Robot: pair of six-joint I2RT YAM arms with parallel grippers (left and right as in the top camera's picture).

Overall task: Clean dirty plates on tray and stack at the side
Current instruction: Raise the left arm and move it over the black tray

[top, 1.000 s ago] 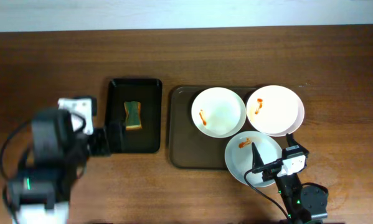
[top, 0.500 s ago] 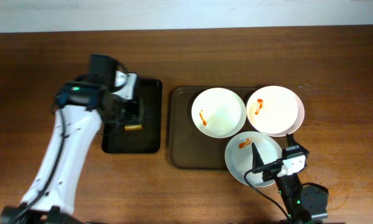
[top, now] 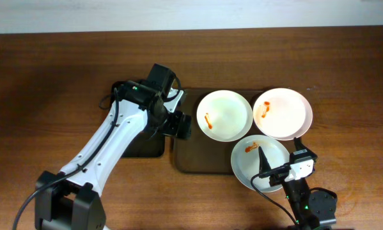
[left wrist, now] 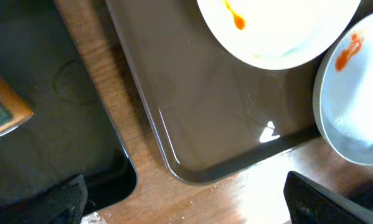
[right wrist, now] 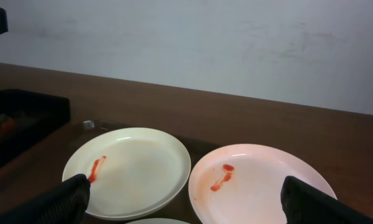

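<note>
Three dirty plates with orange-red smears sit on the brown tray (top: 190,156): one at the back left (top: 224,115), one at the back right (top: 282,113), one at the front (top: 255,167). My left gripper (top: 177,123) hovers open over the tray's left edge, with nothing between its fingers. In the left wrist view the left gripper (left wrist: 192,208) spans the tray's near corner (left wrist: 192,174), with one plate (left wrist: 279,31) ahead. My right gripper (top: 271,169) stands open above the front plate. In the right wrist view the right gripper (right wrist: 189,205) faces the two back plates (right wrist: 133,171) (right wrist: 261,183).
A narrower black tray (top: 137,150) lies left of the brown tray, partly under my left arm. A sponge (left wrist: 2,109) lies in the black tray (left wrist: 49,93). Bare wooden table surrounds both trays.
My left arm swung from the table's left side across the black tray to the brown tray's left edge. The right arm and the plates have not moved.
</note>
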